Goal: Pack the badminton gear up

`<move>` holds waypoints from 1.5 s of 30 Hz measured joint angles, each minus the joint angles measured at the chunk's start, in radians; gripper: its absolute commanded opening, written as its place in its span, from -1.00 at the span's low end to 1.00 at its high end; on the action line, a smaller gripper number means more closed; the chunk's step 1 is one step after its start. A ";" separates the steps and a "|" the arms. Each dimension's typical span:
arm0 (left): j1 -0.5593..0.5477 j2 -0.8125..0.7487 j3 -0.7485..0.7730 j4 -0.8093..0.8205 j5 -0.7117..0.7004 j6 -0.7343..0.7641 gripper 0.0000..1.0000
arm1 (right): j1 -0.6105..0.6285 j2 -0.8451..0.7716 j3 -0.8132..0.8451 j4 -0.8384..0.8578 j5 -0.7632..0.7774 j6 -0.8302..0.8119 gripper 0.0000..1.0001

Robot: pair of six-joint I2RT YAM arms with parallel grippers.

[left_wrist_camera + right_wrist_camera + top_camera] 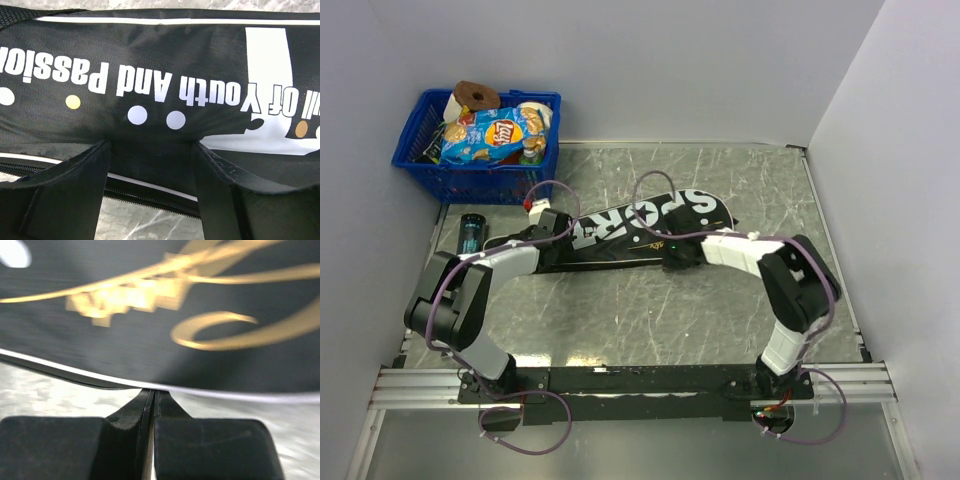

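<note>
Bag (650, 225) lettered SPORT, "Youth And Passion"; crisp packet (492, 135): Lay's.

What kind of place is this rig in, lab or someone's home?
Likely a lab test cell: plain grey walls box in the table, and the arms are bolted to a metal rail.

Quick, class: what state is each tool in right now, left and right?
Left tool: open, fingers astride the black bag.
Right tool: closed at the bag's edge; whether it holds anything cannot be told.
</note>
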 measured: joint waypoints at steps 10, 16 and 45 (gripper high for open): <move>0.000 0.000 -0.014 0.045 0.010 0.028 0.28 | 0.160 0.234 0.300 -0.097 -0.053 0.055 -1.00; -0.001 -0.003 -0.030 0.098 0.059 0.054 0.27 | 0.227 0.354 0.441 -0.054 -0.169 0.089 -1.00; -0.174 -0.483 -0.081 -0.175 0.245 -0.103 0.68 | -0.244 -0.262 -0.275 0.103 -0.254 -0.063 -1.00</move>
